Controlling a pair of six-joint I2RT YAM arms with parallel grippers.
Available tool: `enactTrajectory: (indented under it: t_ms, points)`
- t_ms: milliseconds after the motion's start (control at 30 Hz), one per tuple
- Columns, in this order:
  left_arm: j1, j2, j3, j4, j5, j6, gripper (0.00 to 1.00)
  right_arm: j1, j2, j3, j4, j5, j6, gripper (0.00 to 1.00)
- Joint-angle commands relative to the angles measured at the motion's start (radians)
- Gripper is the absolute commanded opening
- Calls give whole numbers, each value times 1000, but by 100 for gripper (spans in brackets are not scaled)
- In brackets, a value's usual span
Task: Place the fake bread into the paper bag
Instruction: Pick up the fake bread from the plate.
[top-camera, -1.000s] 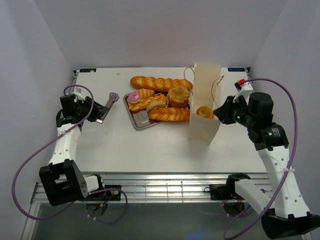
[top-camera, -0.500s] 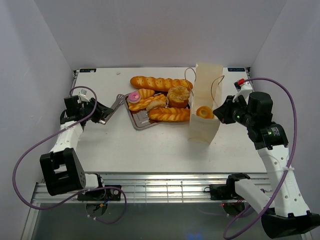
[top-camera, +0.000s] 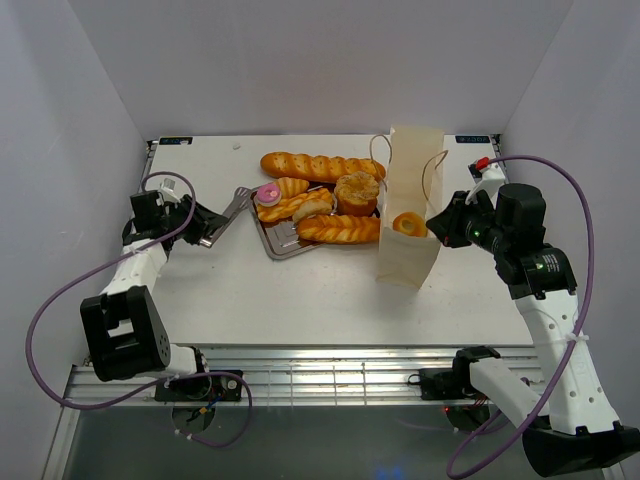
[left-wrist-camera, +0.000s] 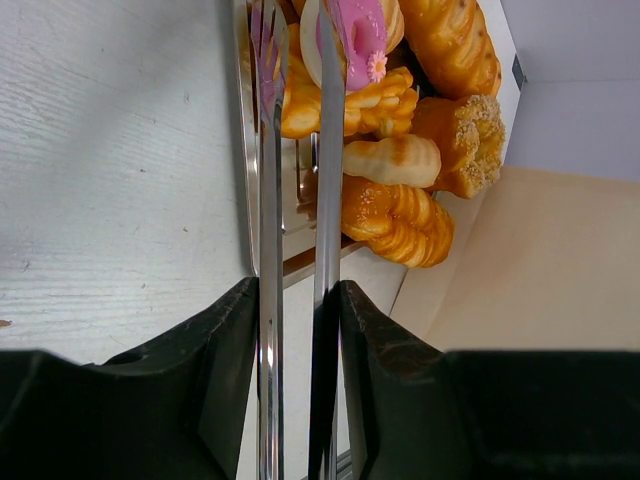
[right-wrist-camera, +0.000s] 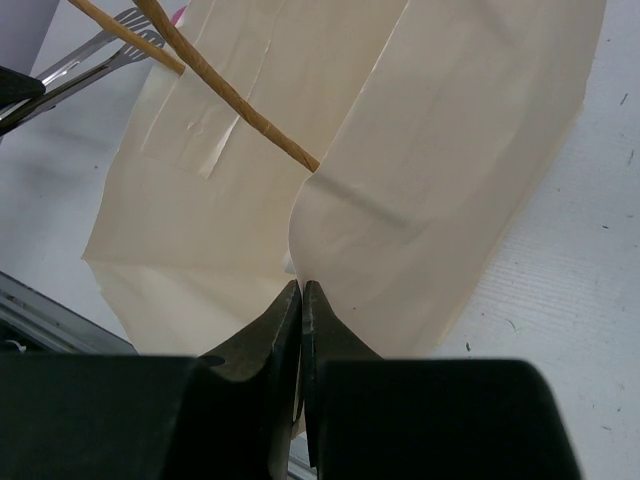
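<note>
The fake bread lies on a silver tray (top-camera: 283, 248), with a long baguette (top-camera: 322, 166) behind it: a pink-iced donut (top-camera: 268, 193), a round bun (top-camera: 356, 191) and twisted loaves (top-camera: 338, 229). One ring donut (top-camera: 408, 223) sits inside the open paper bag (top-camera: 408, 255). My left gripper (top-camera: 203, 232) (left-wrist-camera: 294, 290) holds metal tongs (top-camera: 228, 213) (left-wrist-camera: 270, 200). Their tips reach the pink-iced donut (left-wrist-camera: 358, 40) at the tray's left edge. My right gripper (top-camera: 437, 222) (right-wrist-camera: 301, 285) is shut on the paper bag's (right-wrist-camera: 440, 150) right rim.
The bag's string handle (right-wrist-camera: 230, 90) loops above its opening. White walls close in the table on the left, back and right. The tray sits just left of the bag, with the bag's side (left-wrist-camera: 530, 260) showing beyond the loaves.
My left gripper has carried the tongs to the right, from the open table to the tray's left edge beside the pink-iced donut. The right arm and the bag have not moved.
</note>
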Motion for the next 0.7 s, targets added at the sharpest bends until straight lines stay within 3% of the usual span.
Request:
enactTrajectory:
  t_ms: [0,667]
  points:
    - [0,4,19,33,36,19,47,3,9,29,-45,8,0,8]
    - [-15,61,55,75,49,14,49,3,19,40,-43,0,8,8]
